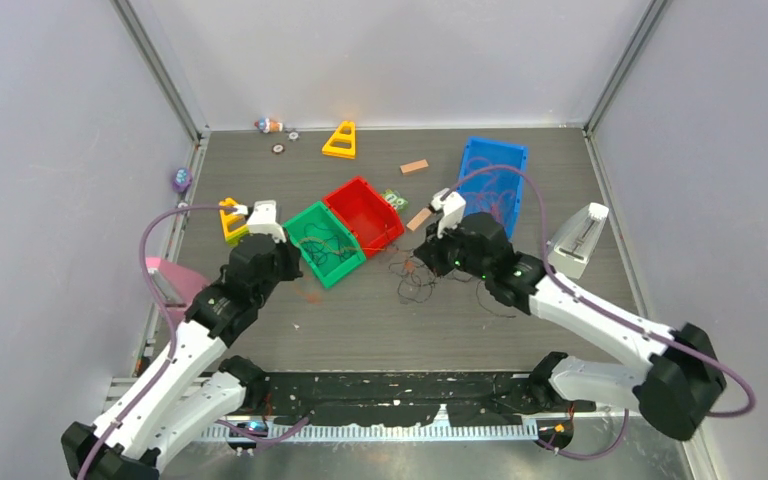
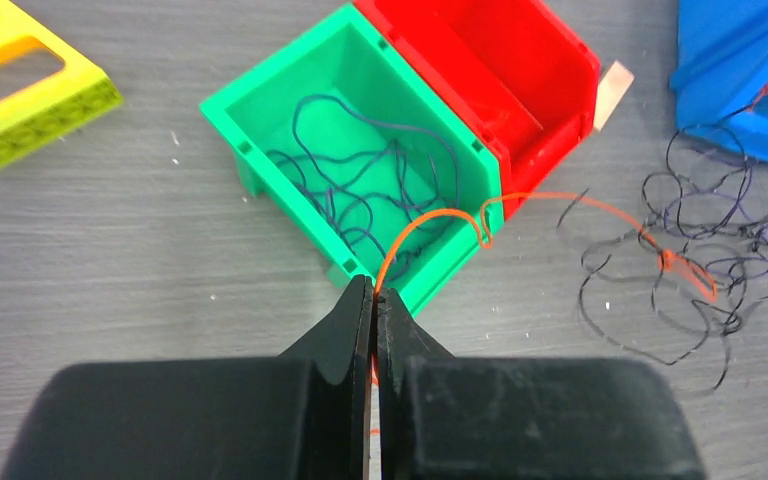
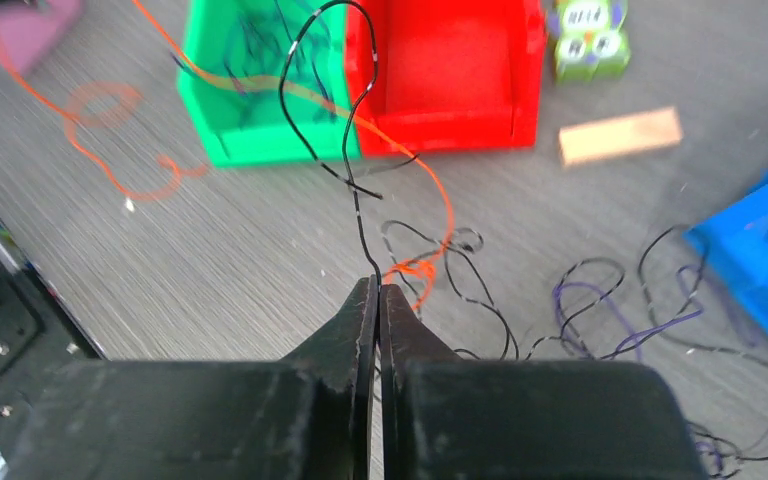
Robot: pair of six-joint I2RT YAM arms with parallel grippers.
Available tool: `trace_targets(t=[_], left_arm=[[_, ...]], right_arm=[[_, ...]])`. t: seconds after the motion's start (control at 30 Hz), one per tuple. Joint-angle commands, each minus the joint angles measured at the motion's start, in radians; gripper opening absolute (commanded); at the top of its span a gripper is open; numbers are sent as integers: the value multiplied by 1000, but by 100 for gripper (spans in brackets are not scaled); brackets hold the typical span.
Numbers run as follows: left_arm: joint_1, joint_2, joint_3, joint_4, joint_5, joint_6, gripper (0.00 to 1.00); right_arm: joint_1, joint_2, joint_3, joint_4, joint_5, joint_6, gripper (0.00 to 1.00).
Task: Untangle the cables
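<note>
My left gripper [image 2: 374,290] is shut on a thin orange-red cable [image 2: 560,196]. It sits just in front of the near corner of the green bin [image 2: 260,110]. The orange cable arcs over that corner and runs right into a tangle of black and purple cables [image 2: 700,250] on the table. Dark purple cables [image 2: 360,180] lie inside the green bin. My right gripper [image 3: 378,283] is shut on a black cable [image 3: 358,215] that rises in a loop from its tips, above the tangle [image 3: 580,300]. In the top view the left gripper [image 1: 293,262] and the right gripper [image 1: 425,262] flank the green and red bins.
A red bin [image 2: 560,60] touches the green one. A blue bin [image 1: 493,170] with orange cable in it stands at the back right. A loose orange cable [image 3: 110,170] lies on the table. Yellow blocks [image 2: 20,90], a wooden block [image 3: 620,135] and a green cube [image 3: 585,35] are nearby.
</note>
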Motion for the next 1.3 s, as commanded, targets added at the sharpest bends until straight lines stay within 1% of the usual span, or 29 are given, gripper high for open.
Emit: trace_targets(t=[0.0,0.17,0.27,0.43,0.47,0.53,0.6,0.63,0.67,0.73,0.8,0.87,0.93,1.03,1.13,1.27], left_arm=[[-8,52,-10,69,104,-78,0],[-68,165,16,65,108,-83,0],[-112,232,31,62,116,-69,0],[-177,331,63,46,126,-69,0],[-190,345,67,43,129,-68,3],[-197,346,82,44,150,-49,25],[-199,319,92,55,161,-19,53],[-198,295,96,66,161,1,63],[-198,270,102,75,153,19,70],[-198,226,120,90,146,60,80],[-197,195,143,116,182,105,82],[-197,175,153,173,267,138,82],[-198,162,142,270,395,143,83],[-198,161,106,470,522,114,84],[-198,202,89,618,610,69,86],[-213,294,123,719,673,21,86]], right_arm=[[5,-162,23,53,40,-5,5],[4,-279,76,14,66,1,5],[3,-305,124,-14,110,-3,5],[4,-340,185,-43,119,-6,5],[4,-342,206,-50,121,-6,5],[4,-344,240,-67,123,-9,5],[4,-338,273,-92,128,-10,5],[4,-333,286,-98,133,-9,5],[4,-331,291,-108,135,-8,5],[3,-330,295,-114,139,0,5],[4,-328,295,-115,136,7,5],[4,-326,294,-115,128,13,5],[4,-321,296,-115,121,21,5],[3,-314,304,-114,105,34,5],[4,-305,312,-110,87,44,5],[4,-293,316,-94,40,59,5]])
